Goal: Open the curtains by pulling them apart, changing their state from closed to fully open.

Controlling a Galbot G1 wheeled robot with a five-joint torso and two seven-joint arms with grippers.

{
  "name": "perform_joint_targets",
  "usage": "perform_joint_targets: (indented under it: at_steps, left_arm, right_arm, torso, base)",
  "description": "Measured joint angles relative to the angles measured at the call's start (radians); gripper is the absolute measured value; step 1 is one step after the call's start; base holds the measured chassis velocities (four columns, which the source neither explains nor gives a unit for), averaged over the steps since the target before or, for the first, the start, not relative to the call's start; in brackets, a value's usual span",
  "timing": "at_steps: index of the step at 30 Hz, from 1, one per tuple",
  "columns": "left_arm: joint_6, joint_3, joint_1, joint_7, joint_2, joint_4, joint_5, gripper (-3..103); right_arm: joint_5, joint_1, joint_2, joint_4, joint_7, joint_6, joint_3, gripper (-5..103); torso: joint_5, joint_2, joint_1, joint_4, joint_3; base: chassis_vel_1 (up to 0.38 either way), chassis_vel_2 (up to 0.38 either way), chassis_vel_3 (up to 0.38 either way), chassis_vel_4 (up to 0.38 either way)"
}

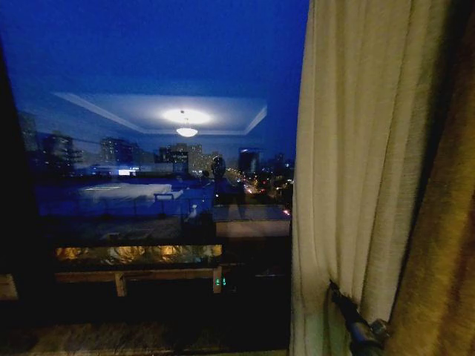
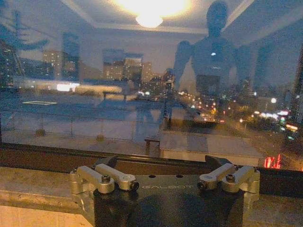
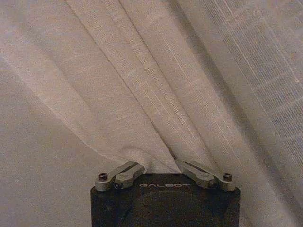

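A sheer cream curtain (image 1: 349, 148) hangs in pleats at the right of the window, its edge near the middle-right of the head view. My right gripper (image 1: 334, 291) is low on this panel, shut on a bunch of its fabric, and the folds draw in toward that spot. In the right wrist view the curtain's (image 3: 142, 85) pleats converge into the right gripper (image 3: 160, 168). My left gripper (image 2: 163, 163) stands open before the bare glass above the sill, holding nothing.
A thick golden-brown drape (image 1: 445, 245) hangs right of the sheer panel. The uncovered window glass (image 1: 148, 148) shows a night city and a ceiling lamp's reflection. A stone window sill (image 2: 33, 184) runs below the glass.
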Motion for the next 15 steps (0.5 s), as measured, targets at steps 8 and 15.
perform_joint_targets:
  at_steps: [8,15]
  left_arm:
    - [-0.003,-0.003,0.006,0.012,0.002,-0.003,-0.005,100]
    - [-0.018,-0.008,0.015,0.017,0.003,0.004,-0.009,100]
  right_arm:
    - [-0.031,0.040,0.000,-0.067,0.081,0.026,0.020,0]
    - [-0.028,0.044,0.000,-0.090,0.104,0.034,0.033,0]
  torso:
    - [-0.0003,0.000,0.000,0.0000,0.000]
    - [-0.0003,0.000,0.000,0.0000,0.000]
  base:
    - [0.000,0.000,0.000,0.000]
    - [0.000,0.000,0.000,0.000]
